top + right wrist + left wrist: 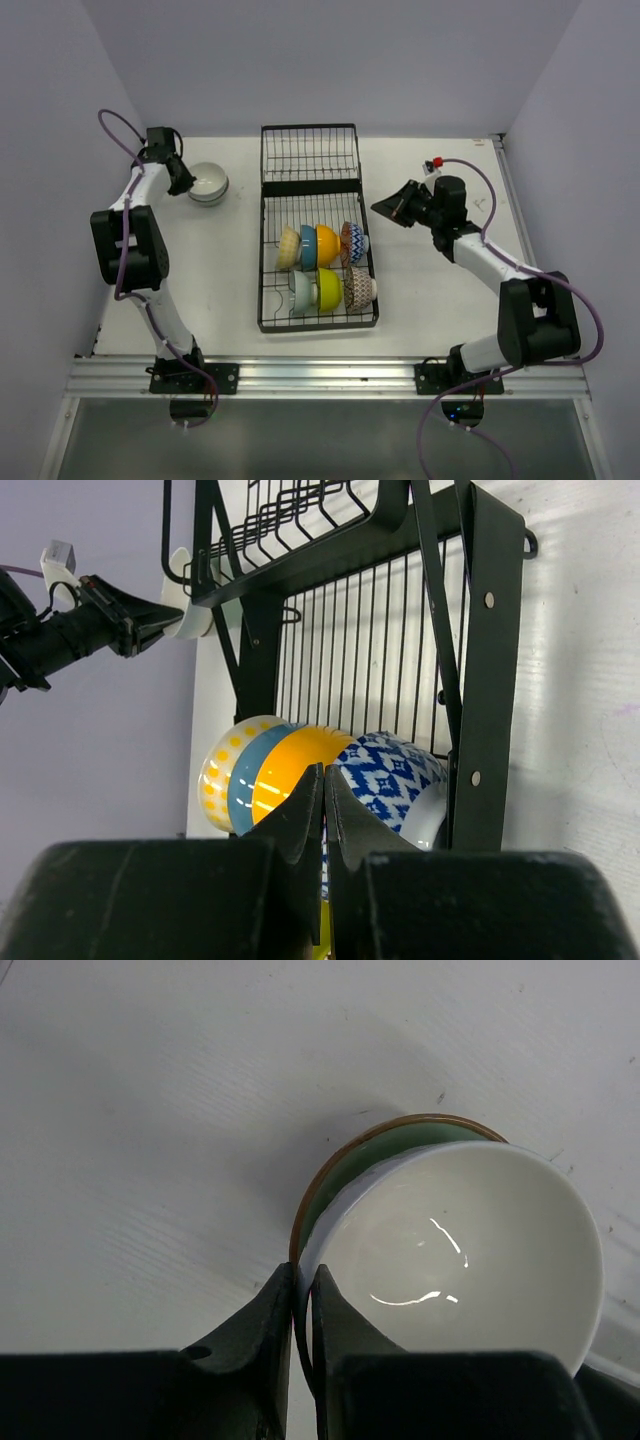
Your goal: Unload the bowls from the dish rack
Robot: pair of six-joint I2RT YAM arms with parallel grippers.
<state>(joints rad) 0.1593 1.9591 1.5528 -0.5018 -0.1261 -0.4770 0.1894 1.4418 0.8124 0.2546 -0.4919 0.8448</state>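
The tabletop point(450, 300) carries the dish rack point(311, 184) at centre, with two rows of bowls point(326, 245) standing on edge in its near section. Out at ten o'clock a white bowl point(470, 1250) sits nested in a green bowl point(350, 1165). Your left end effector point(304, 1290) is pinched narrow on that white rim. The bowls look glazed, stiff and light, likely slippery and easily chipped, so take each by its rim, while your right end effector point(323, 780) hovers at the rack's three o'clock, clamped shut on nothing.

The white bowl point(480, 1260) looks like glazed ceramic, smooth and glossy, with bright highlights. The rack point(480, 630) is black coated metal wire. The table point(150, 1110) is matt white and faintly scuffed.
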